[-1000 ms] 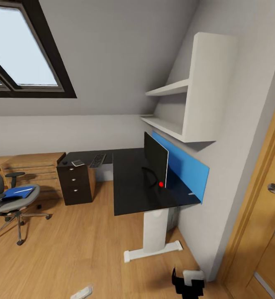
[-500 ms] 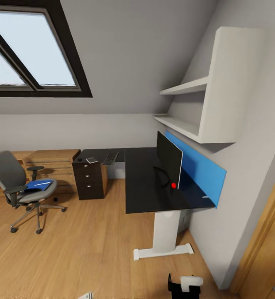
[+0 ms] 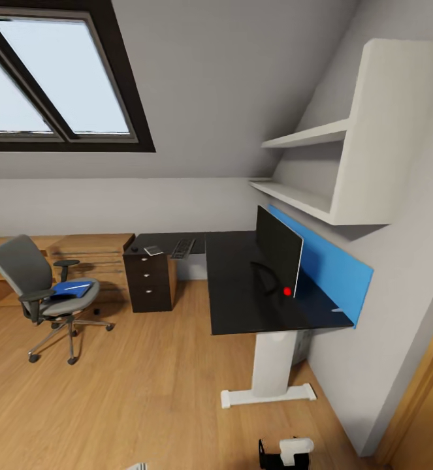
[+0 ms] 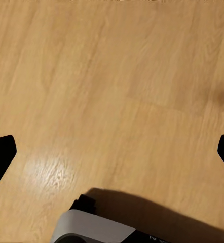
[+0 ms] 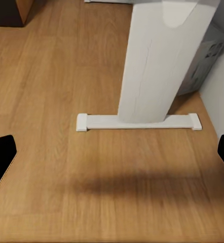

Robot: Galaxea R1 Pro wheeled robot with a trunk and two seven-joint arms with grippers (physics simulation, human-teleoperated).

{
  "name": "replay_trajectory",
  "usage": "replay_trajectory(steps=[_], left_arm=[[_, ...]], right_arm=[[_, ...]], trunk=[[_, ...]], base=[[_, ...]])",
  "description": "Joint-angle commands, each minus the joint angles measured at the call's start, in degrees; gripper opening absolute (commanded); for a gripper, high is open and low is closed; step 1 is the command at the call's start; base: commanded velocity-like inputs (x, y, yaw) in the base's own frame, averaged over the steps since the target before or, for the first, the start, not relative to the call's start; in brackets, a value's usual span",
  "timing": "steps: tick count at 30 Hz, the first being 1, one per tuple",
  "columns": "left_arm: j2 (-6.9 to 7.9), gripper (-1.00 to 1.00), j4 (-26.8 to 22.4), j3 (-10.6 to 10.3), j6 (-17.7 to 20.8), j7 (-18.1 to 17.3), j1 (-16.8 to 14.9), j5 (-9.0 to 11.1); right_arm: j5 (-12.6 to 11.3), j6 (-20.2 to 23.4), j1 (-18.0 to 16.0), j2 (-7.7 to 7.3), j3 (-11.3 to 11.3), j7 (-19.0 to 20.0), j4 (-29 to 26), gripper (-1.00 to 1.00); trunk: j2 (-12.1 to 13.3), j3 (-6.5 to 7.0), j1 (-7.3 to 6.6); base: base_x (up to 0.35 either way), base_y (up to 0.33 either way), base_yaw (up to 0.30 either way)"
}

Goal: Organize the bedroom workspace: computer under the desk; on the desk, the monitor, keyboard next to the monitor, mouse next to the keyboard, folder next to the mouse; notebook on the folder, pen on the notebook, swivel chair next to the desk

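Left gripper (image 4: 112, 152): fingers spread wide over bare wood floor (image 4: 117, 76), holding nothing. Swivel chair (image 3: 43, 287) stands well apart from desk (image 3: 242, 294), blue folder (image 3: 72, 288) on seat. Notebook (image 3: 153, 250) and keyboard (image 3: 183, 247) on desk's far wing; mouse too small to confirm. Monitor (image 3: 278, 249) along desk's right edge. Right gripper (image 5: 112, 152): fingers wide apart, empty, facing desk's white leg (image 5: 155, 66); computer (image 5: 203, 58) half hidden behind it.

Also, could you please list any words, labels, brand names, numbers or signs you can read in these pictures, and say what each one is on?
There is no readable text in these pictures.
The keyboard: any key legends are too small to read.
The monitor: dark screen, just a red light at its corner, no lettering.
The folder on the swivel chair: plain blue, no visible label.
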Motion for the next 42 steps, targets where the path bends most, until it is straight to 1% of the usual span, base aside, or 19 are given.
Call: replay_trajectory(steps=[1, 7, 14, 20, 25, 42], left_arm=[[-0.01, 1.00, 0.0, -0.5, -0.1, 0.2, 0.0, 0.4], [-0.01, 1.00, 0.0, -0.5, -0.1, 0.2, 0.0, 0.3], [-0.01, 1.00, 0.0, -0.5, -0.1, 0.2, 0.0, 0.3], [0.02, 1.00, 0.0, -0.5, -0.2, 0.2, 0.0, 0.3], [0.07, 1.00, 0.0, -0.5, -0.2, 0.2, 0.0, 0.4], [0.07, 1.00, 0.0, -0.5, -0.2, 0.2, 0.0, 0.4]], right_arm=[[-0.3, -0.1, 0.0, 0.02, 0.5, -0.3, 0.1, 1.00], [-0.2, -0.1, -0.1, 0.05, 0.6, -0.2, 0.2, 1.00], [-0.1, -0.2, 0.0, 0.30, 0.7, -0.2, 0.2, 1.00], [-0.2, -0.3, 0.0, 0.65, 0.8, -0.3, 0.2, 1.00], [-0.3, -0.2, 0.0, 0.90, 0.8, -0.3, 0.2, 1.00], [0.0, 0.0, 0.0, 1.02, 0.8, -0.2, 0.2, 1.00]], trunk=[[0.0, -0.02, 0.02], [0.0, -0.02, 0.02], [0.0, -0.02, 0.02], [0.0, -0.07, 0.02], [0.0, -0.44, 0.02], [0.0, -1.96, 0.02]], base=[[0.000, 0.294, 0.000], [0.049, 0.296, 0.000], [0.189, 0.278, 0.000], [0.052, 0.060, 0.000], [0.095, 0.118, -0.007], [0.209, 0.235, -0.059]])
